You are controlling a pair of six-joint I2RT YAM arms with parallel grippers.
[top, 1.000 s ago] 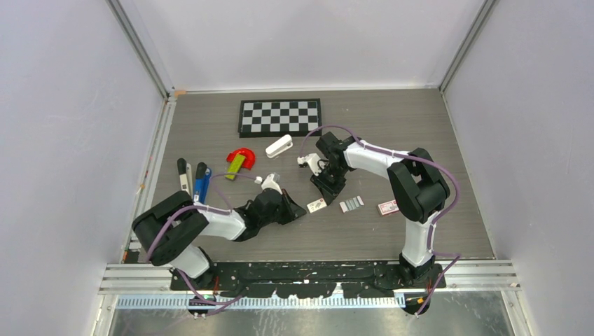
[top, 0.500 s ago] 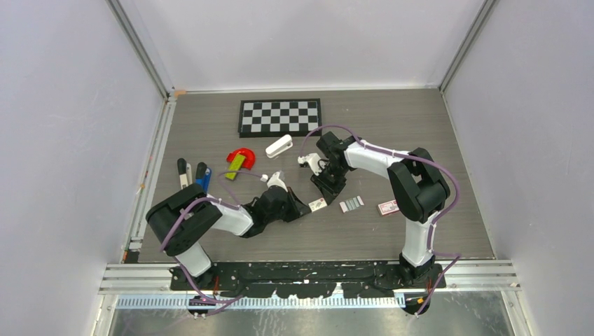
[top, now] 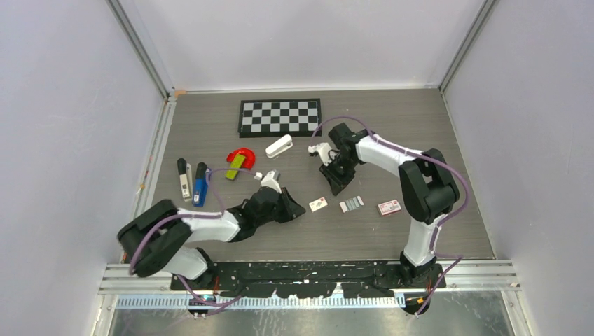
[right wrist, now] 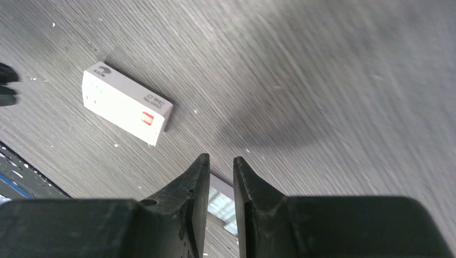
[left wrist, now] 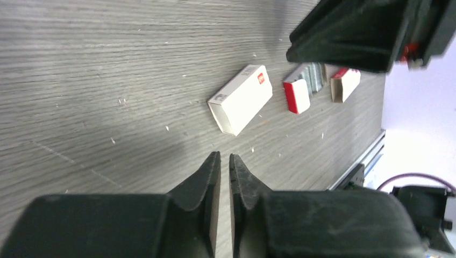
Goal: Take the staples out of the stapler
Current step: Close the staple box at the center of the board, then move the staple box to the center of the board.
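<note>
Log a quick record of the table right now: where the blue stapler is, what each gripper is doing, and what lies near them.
blue stapler: lying at the left side of the table, untouched, far from both grippers
left gripper: low over the wood near the small white box, jaws almost shut, empty
right gripper: near the staple strip, jaws slightly apart, empty
white stapler: just in front of the checkerboard, not held
task: stapler not yet picked up
</note>
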